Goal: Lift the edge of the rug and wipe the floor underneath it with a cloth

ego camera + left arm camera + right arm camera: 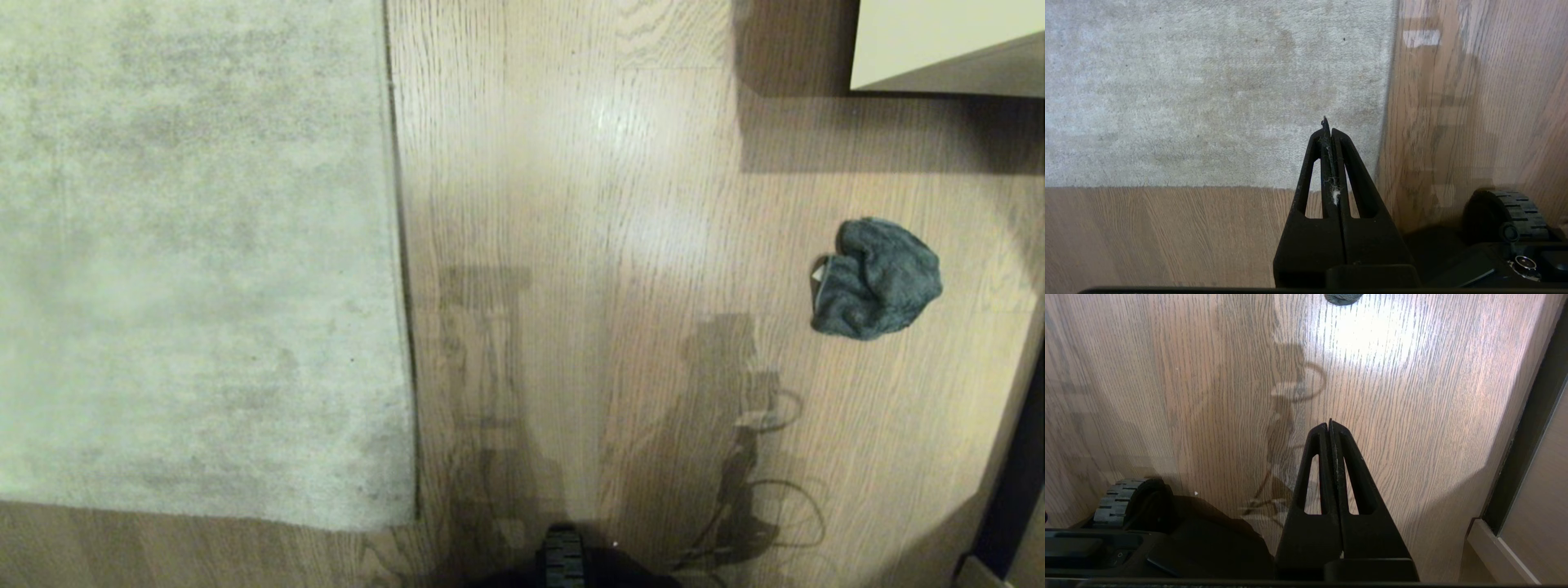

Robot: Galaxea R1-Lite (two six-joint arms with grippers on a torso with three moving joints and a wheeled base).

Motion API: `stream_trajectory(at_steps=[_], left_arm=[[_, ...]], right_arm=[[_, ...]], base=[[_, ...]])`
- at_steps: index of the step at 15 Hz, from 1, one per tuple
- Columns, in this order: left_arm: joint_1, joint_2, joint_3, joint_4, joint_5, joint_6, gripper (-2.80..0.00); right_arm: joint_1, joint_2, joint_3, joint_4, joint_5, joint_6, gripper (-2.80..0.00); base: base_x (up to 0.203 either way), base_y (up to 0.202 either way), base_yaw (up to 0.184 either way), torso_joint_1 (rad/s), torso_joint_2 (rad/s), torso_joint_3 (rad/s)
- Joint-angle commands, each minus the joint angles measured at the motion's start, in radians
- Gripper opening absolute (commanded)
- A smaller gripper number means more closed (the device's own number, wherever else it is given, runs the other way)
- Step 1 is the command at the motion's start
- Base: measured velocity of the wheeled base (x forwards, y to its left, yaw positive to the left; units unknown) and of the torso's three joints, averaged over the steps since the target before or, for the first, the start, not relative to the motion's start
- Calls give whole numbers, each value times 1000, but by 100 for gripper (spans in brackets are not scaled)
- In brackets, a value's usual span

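The pale grey-beige rug lies flat at the left, its straight rug edge (400, 269) running up the head view to a square corner (412, 518) near me. The dark teal-grey cloth (878, 278) sits crumpled on the wood floor (620, 245) at the right, well apart from the rug. Neither arm shows in the head view. My left gripper (1329, 128) is shut and empty, hanging above the rug corner (1378, 183), with a bit of white lint between its fingers. Over bare floor (1208, 396), my right gripper (1329, 425) is shut and empty too; the cloth (1342, 298) just peeks in at that view's border.
A pale cabinet or furniture block (939, 41) stands at the far right. A dark gap and light skirting (1016, 490) run along the right side. My base's black wheel (563, 559) shows at the near edge, with arm shadows on the floor.
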Motion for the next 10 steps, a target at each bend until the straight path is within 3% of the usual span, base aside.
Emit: stream_trajectory(at_steps=[1,10], left_arm=[[0,0,0,0,0,2,-280],[0,0,0,-2,0,-1,-280]], right_arm=[[0,2,0,0,0,-1,-280],[0,2,0,0,0,-1,-280]], base=[[0,0,0,0,0,0],[0,0,0,0,0,0]])
